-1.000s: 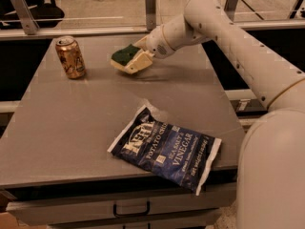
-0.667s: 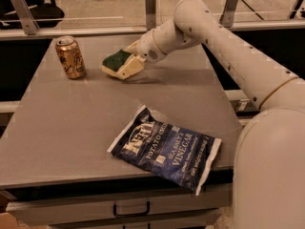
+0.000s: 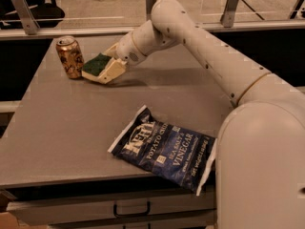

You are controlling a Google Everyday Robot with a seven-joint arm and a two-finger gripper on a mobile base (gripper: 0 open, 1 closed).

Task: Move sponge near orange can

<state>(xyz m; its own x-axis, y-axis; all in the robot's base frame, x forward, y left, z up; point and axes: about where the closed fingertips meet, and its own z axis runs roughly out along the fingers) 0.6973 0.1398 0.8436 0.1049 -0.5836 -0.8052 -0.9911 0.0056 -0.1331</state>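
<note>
sponge (image 3: 96, 63): one, green face up, long axis points left toward orange can (image 3: 69, 57)
orange can: one, upright
chip bag (image 3: 164, 149): one
gripper (image 3: 100, 70): beside can, opening around sponge

End effector (image 3: 97, 70) by the can (image 3: 69, 57) is letting go of the sponge (image 3: 96, 62) — foam underside hidden; arm (image 3: 214, 56) cut off at the right edge.

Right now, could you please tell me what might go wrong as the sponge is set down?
The gripper, opening around the sponge, sits right beside the orange can; any leftward push could tip the upright can. The can also stands fairly close to the left edge of the table, so a knock might send it off.
</note>
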